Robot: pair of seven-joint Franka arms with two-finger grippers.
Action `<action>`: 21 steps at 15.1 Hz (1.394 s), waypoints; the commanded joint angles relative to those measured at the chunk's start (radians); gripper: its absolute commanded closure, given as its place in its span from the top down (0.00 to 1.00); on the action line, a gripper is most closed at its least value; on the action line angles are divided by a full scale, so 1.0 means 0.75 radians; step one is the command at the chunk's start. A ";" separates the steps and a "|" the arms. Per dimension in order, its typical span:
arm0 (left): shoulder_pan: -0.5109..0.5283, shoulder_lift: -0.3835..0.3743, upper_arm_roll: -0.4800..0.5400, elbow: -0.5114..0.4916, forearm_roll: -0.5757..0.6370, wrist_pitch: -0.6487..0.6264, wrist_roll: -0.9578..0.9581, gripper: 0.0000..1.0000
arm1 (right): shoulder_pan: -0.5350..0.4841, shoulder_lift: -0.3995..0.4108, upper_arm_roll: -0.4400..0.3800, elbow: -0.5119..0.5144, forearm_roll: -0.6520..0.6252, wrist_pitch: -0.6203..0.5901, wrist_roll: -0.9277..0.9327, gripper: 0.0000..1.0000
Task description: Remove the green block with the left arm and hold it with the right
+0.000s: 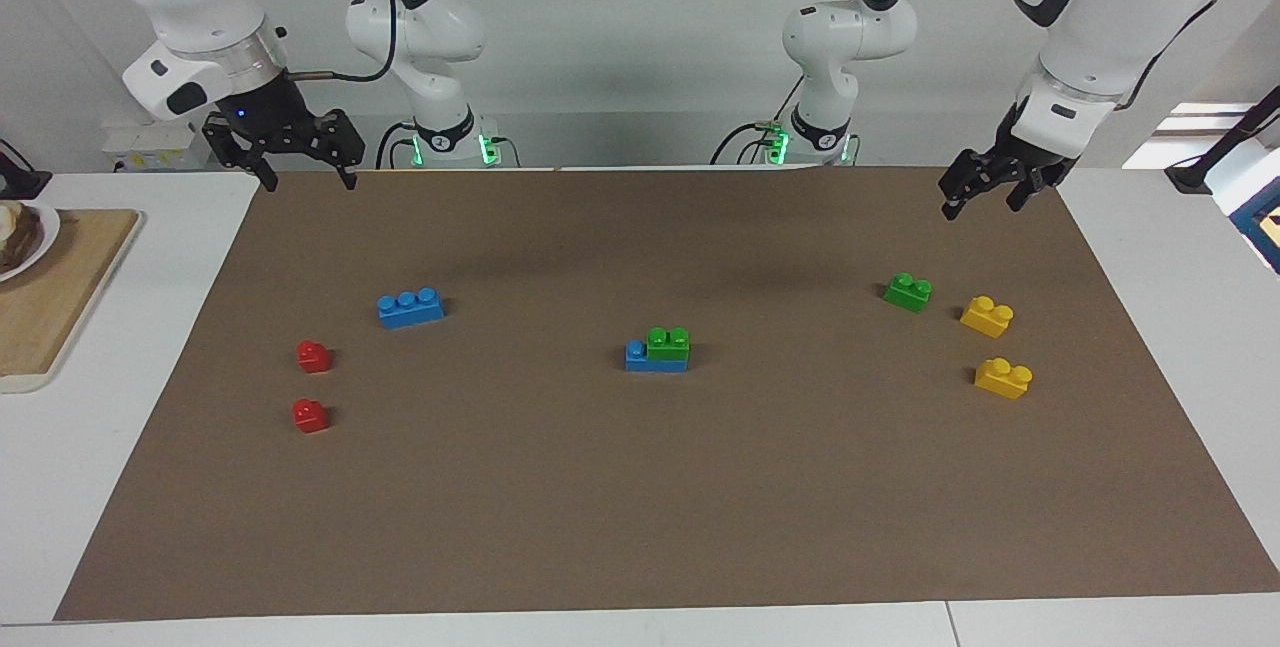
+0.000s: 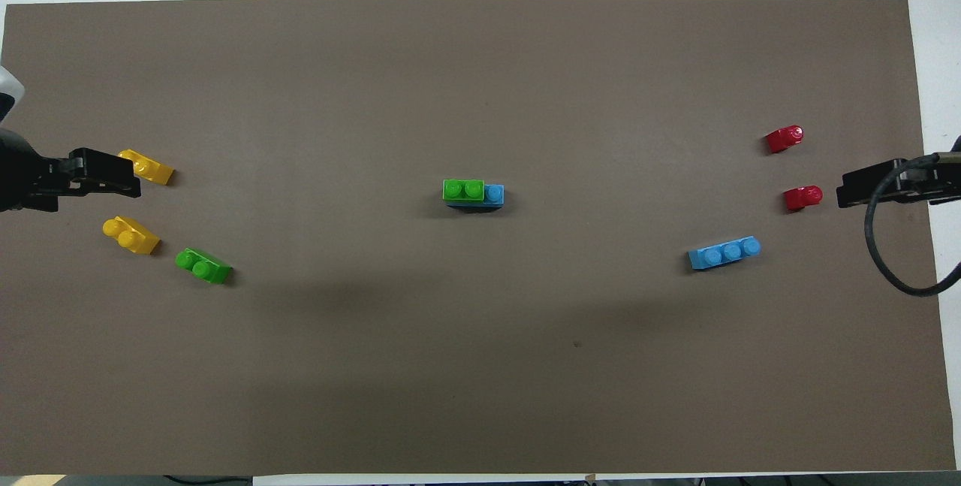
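A green block (image 1: 668, 343) (image 2: 463, 190) sits pressed onto a blue brick (image 1: 636, 359) (image 2: 495, 194) in the middle of the brown mat (image 1: 640, 507). A second green block (image 1: 908, 292) (image 2: 203, 266) lies loose toward the left arm's end. My left gripper (image 1: 982, 207) (image 2: 112, 174) hangs open in the air over the mat's edge at its own end, touching nothing. Over the mat's edge at the other end, my right gripper (image 1: 308, 179) (image 2: 871, 189) hangs open and holds nothing. Both are well away from the stacked pair.
Two yellow bricks (image 1: 987, 316) (image 1: 1003, 377) lie beside the loose green block. A lone blue brick (image 1: 411, 307) and two red bricks (image 1: 313, 356) (image 1: 310, 415) lie toward the right arm's end. A wooden board (image 1: 50, 297) with a plate lies off the mat there.
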 commanded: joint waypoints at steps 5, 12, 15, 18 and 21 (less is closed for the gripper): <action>-0.010 -0.027 0.007 -0.021 -0.017 0.008 -0.006 1.00 | -0.012 -0.031 0.003 -0.030 -0.003 -0.010 -0.022 1.00; -0.010 -0.027 0.007 -0.019 -0.017 0.008 -0.006 1.00 | -0.026 -0.029 -0.003 -0.032 0.001 0.007 -0.010 1.00; -0.010 -0.029 0.007 -0.021 -0.017 0.006 -0.008 1.00 | -0.022 -0.029 -0.003 -0.032 0.001 0.013 0.248 1.00; -0.012 -0.031 0.003 -0.025 -0.017 0.006 -0.020 1.00 | -0.006 -0.045 -0.001 -0.069 0.003 0.033 0.592 0.97; -0.012 -0.033 0.003 -0.035 -0.019 0.004 -0.022 1.00 | -0.006 -0.050 -0.001 -0.100 0.135 0.103 1.046 0.95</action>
